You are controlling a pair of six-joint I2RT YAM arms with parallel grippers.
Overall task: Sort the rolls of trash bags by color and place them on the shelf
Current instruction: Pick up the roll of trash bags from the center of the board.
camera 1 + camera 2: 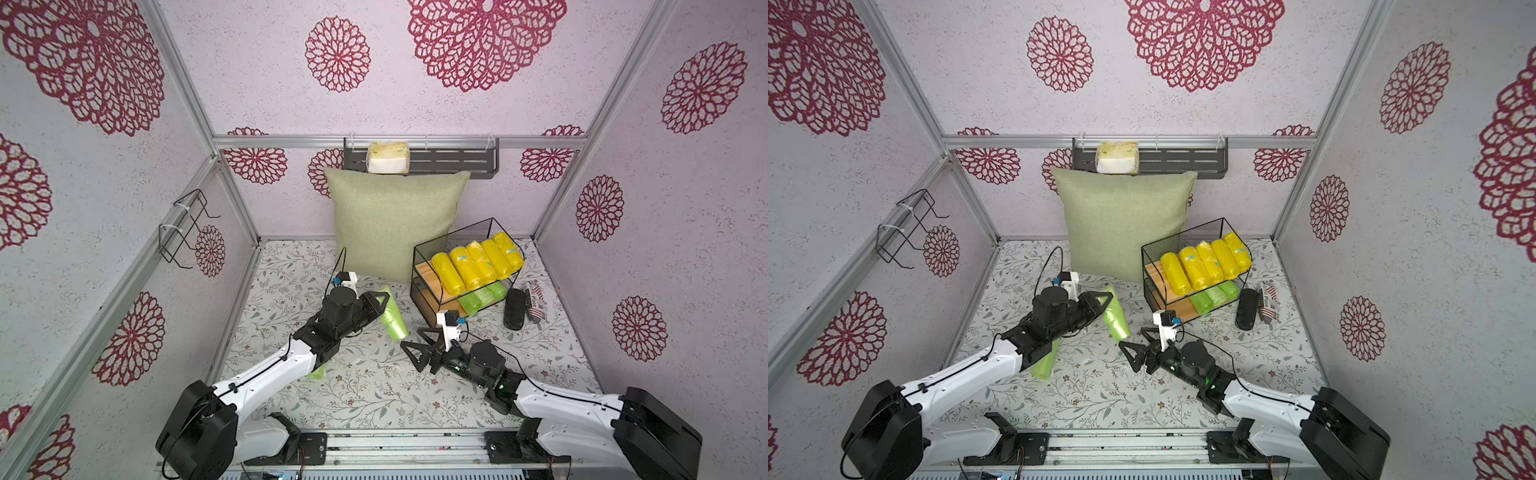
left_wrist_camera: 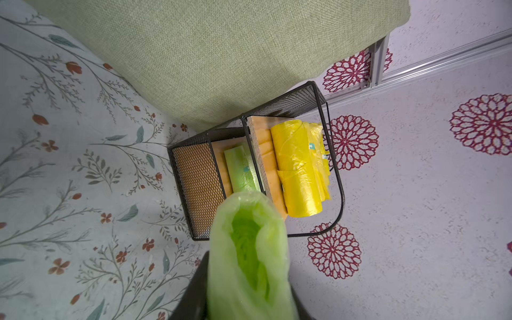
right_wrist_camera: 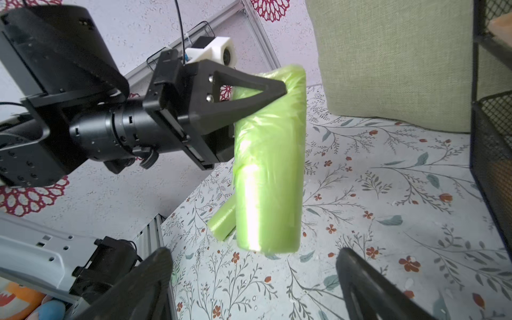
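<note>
We count five yellow rolls point(image 1: 478, 266) on the shelf's point(image 1: 455, 237) top board, three green rolls point(image 1: 482, 297) below. Our left end effector point(image 1: 385, 300) clamps a fourth green roll point(image 1: 392, 320) aloft nearby; the fifth green roll point(image 1: 1044, 365) lies on the desk point(image 1: 365, 390). Our right end effector point(image 1: 411, 337) gapes wide, empty.

Five yellow rolls point(image 1: 478, 266) lined side by side on the shelf's point(image 1: 423, 269) top board, three green rolls point(image 1: 482, 298) on its lower board, hanging green roll point(image 1: 392, 316) near-upright in the air left of the shelf, last green roll point(image 1: 1044, 363) lying flat further left.
</note>
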